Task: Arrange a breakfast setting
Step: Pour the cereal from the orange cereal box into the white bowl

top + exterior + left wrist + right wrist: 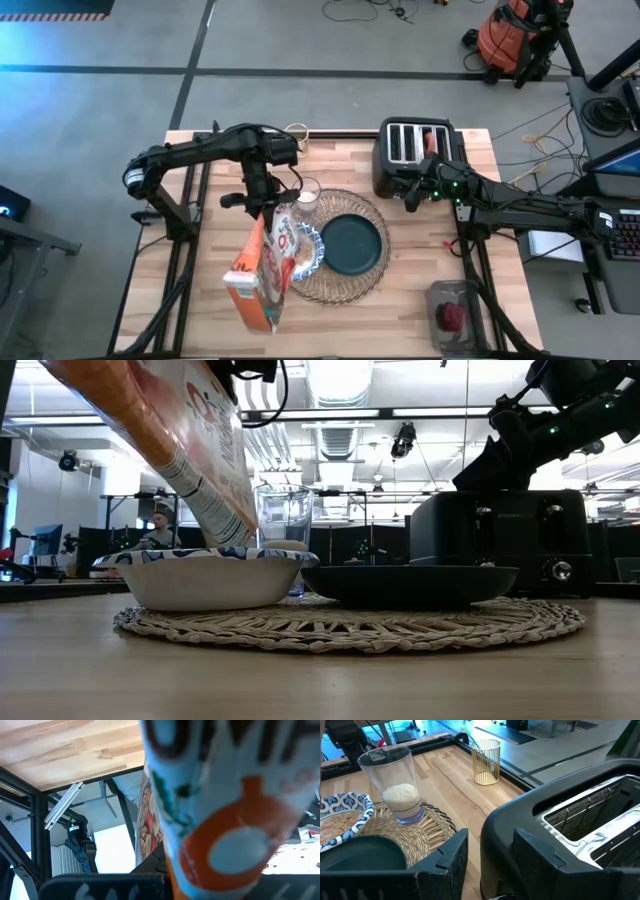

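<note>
My left gripper (264,205) is shut on the red-and-white cereal bag (268,265), which tilts over the blue-and-white bowl (308,252); the bag's low end (238,525) hangs just above the bowl (205,578). The bowl, the dark teal plate (350,243) and the clear glass (307,192), which has something white in it (400,795), stand on the woven placemat (372,278). Tan cereal lies in the bowl (340,822). My right gripper (490,865) is open and empty at the black toaster's (415,155) near-left corner. What looks like the spoon stands in a gold wire cup, and what looks like the bagel is in a toaster slot. My left gripper holds the cereal bag near its far end (276,218), coming from above. The bag fills the left wrist view (220,795) and hides the fingers, so the kind of hold cannot be told. The bag is lifted clear and tilted, its near end high.
A small red fruit (452,316) lies in a clear container at the table's near right. A gold wire cup (300,136) stands at the far edge, also in the right wrist view (487,761). Something reddish sticks out of a toaster slot (430,140).
</note>
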